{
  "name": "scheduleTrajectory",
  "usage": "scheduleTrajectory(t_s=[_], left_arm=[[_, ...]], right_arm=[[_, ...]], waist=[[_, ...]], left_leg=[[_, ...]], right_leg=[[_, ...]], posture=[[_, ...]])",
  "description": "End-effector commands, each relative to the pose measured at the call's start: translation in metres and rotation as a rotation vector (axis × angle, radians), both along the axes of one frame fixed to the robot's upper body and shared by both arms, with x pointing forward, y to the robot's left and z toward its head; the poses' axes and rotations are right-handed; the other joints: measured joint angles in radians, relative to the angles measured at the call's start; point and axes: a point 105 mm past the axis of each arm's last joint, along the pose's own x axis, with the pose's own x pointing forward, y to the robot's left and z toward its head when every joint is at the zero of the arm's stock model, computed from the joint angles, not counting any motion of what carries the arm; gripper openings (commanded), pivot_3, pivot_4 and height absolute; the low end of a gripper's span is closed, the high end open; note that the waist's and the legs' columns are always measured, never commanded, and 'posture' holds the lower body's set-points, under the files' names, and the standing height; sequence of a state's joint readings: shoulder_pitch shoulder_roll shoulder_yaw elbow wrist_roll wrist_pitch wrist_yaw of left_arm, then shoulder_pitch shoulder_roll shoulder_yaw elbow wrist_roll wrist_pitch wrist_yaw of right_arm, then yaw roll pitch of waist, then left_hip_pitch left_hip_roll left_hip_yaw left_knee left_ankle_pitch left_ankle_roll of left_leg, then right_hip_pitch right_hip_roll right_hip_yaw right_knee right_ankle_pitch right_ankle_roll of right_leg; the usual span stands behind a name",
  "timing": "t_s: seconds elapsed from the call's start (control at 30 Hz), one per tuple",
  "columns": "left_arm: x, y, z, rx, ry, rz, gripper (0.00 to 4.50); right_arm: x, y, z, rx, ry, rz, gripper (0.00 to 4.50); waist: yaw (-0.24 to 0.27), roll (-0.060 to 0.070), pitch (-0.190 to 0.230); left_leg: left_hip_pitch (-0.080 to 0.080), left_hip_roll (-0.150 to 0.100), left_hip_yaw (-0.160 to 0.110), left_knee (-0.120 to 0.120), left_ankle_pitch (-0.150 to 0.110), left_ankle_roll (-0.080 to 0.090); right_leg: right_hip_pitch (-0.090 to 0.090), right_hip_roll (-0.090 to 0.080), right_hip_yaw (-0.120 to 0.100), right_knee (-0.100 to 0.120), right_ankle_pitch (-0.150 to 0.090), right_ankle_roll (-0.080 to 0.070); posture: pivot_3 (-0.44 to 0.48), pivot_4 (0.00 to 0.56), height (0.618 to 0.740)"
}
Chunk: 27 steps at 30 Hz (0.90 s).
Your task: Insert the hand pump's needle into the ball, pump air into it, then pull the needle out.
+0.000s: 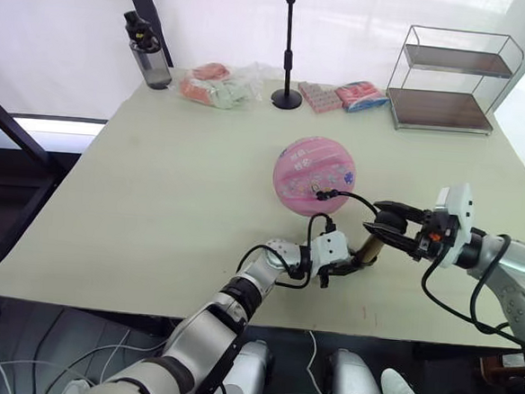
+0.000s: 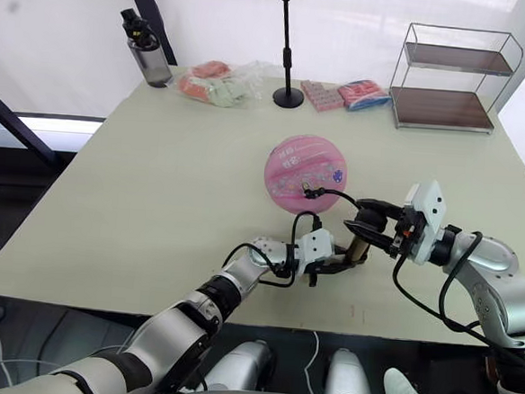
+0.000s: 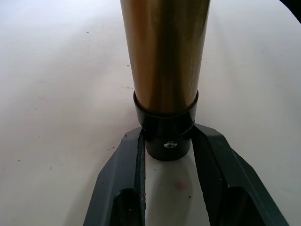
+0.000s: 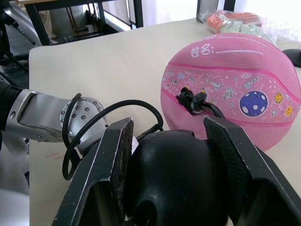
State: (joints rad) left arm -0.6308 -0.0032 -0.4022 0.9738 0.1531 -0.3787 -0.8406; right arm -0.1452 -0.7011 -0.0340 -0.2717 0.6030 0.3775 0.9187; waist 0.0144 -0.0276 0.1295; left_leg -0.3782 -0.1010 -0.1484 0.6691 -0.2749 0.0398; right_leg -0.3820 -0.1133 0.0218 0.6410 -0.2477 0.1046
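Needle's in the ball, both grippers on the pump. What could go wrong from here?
1. The ball sits loose on the table, held by nothing. A pump stroke may tug the hose and roll the ball or pull the needle out.
2. The left gripper holds only the pump's bottom cap; the cylinder may slip or tilt.
3. The right gripper pinches the rounded handle, which might slide out mid-stroke.

surface: pale table [image 1: 154, 207] | middle: pink ball [image 1: 314, 175] resting on it | near edge: hand pump [image 1: 368, 249] held roughly upright over it | far edge: water bottle [image 1: 148, 52], plastic bag of packets [image 1: 221, 85], black stand base [image 1: 286, 98], two snack packs [image 1: 342, 95], wire shelf rack [image 1: 451, 79]
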Motion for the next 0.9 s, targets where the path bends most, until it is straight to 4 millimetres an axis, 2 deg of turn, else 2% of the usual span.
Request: scheduleTrajectory(t_s=[0.03, 0.13, 0.27, 0.47, 0.8, 0.9], left_arm=[[-0.017, 0.013, -0.036, 0.131, 0.098, -0.019, 1.08], [-0.018, 0.015, -0.037, 0.134, 0.099, -0.02, 1.08], [-0.017, 0.015, -0.037, 0.137, 0.099, -0.019, 1.08], [-0.017, 0.014, -0.037, 0.135, 0.099, -0.023, 1.08], [-0.017, 0.015, -0.036, 0.134, 0.099, -0.022, 1.08], [-0.017, 0.015, -0.037, 0.134, 0.1, -0.02, 1.08]], right_arm=[[0.002, -0.008, -0.027, -0.052, 0.112, -0.051, 2.02], [0.008, -0.013, 0.011, 0.0, 0.043, -0.045, 2.02], [0.006, -0.013, 0.054, 0.038, 0.009, 0.011, 2.02], [0.004, -0.018, 0.112, 0.038, -0.064, 0.032, 2.02], [-0.011, -0.023, 0.172, 0.048, -0.134, 0.062, 2.02], [-0.016, -0.023, 0.185, 0.055, -0.147, 0.071, 2.02]], waist=[[0.0, 0.0, -0.001], [0.0, 0.001, 0.0], [0.001, 0.007, 0.005], [0.003, 0.011, 0.011], [0.003, 0.011, 0.013], [0.004, 0.011, 0.013]], left_leg=[[0.0, 0.0, 0.0, 0.0, 0.0, 0.0], [0.0, 0.0, 0.0, 0.0, 0.0, 0.0], [-0.002, 0.0, -0.001, 0.0, 0.0, 0.0], [-0.007, -0.001, 0.001, 0.0, 0.0, 0.0], [-0.01, -0.001, 0.001, 0.0, 0.0, 0.0], [-0.013, -0.001, 0.001, 0.001, 0.0, 0.0]], right_leg=[[0.0, 0.0, 0.0, 0.0, 0.0, 0.0], [0.0, 0.0, 0.0, 0.0, 0.0, 0.0], [-0.001, 0.0, 0.0, -0.001, 0.0, 0.0], [-0.005, -0.002, 0.0, -0.001, 0.0, 0.0], [-0.009, -0.003, 0.0, -0.001, 0.0, 0.0], [-0.012, -0.003, 0.0, 0.0, 0.001, 0.0]], posture=[[0.0, 0.15, 0.736], [0.0, 0.15, 0.736], [0.0, 0.15, 0.736], [0.0, 0.15, 0.736], [0.0, 0.15, 0.736], [0.0, 0.15, 0.736]])
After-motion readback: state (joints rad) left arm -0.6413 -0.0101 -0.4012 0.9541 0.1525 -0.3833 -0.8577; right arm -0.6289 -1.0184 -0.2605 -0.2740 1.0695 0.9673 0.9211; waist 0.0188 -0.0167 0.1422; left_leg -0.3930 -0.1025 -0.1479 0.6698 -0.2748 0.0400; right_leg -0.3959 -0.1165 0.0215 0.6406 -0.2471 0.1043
